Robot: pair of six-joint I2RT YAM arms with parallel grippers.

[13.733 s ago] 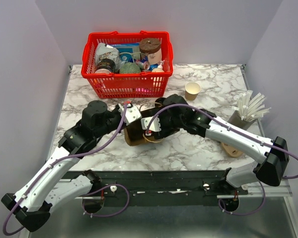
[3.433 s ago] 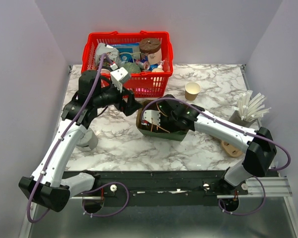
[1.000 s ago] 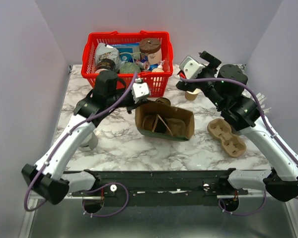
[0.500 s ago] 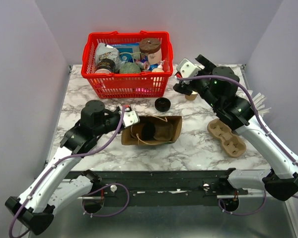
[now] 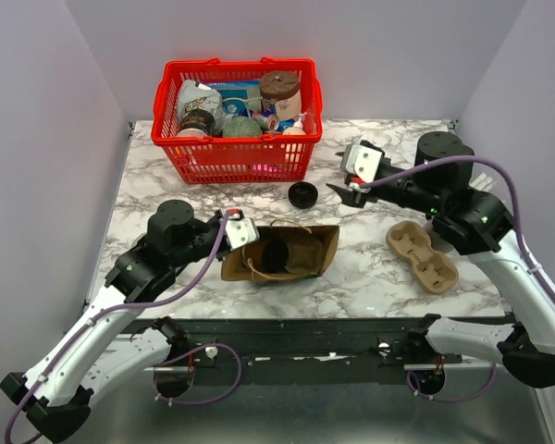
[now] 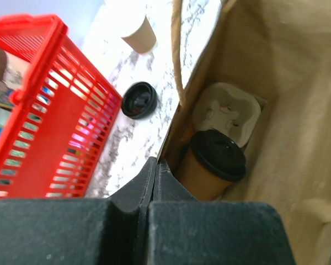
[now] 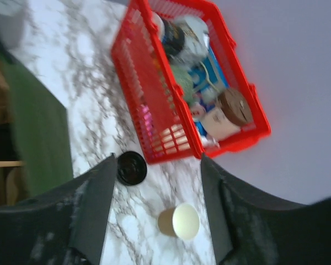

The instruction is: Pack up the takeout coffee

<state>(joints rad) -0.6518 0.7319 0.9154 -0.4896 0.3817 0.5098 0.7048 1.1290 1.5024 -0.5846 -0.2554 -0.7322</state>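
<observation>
The tan paper cup [image 7: 179, 221] stands open-topped on the marble; it also shows in the left wrist view [image 6: 139, 33]. In the top view my right gripper [image 5: 345, 188] hides it. That gripper [image 7: 157, 165] is open and empty above it, and the cup shows between its fingers [image 7: 94, 204]. My left gripper [image 5: 229, 242] is shut on the rim of a brown paper bag [image 5: 291, 252] standing upright. Inside the bag are a brown cup with a black lid [image 6: 215, 160] and a pale pulp carrier [image 6: 227, 113].
A red basket [image 5: 236, 162] full of groceries stands at the back. A loose black lid [image 5: 302, 194] lies between basket and bag, left of the cup. A brown pulp two-cup carrier [image 5: 421, 254] lies at the right front.
My left gripper has pulled the bag toward the near left, where it stands upright. My right gripper has come up and over the tan cup.
</observation>
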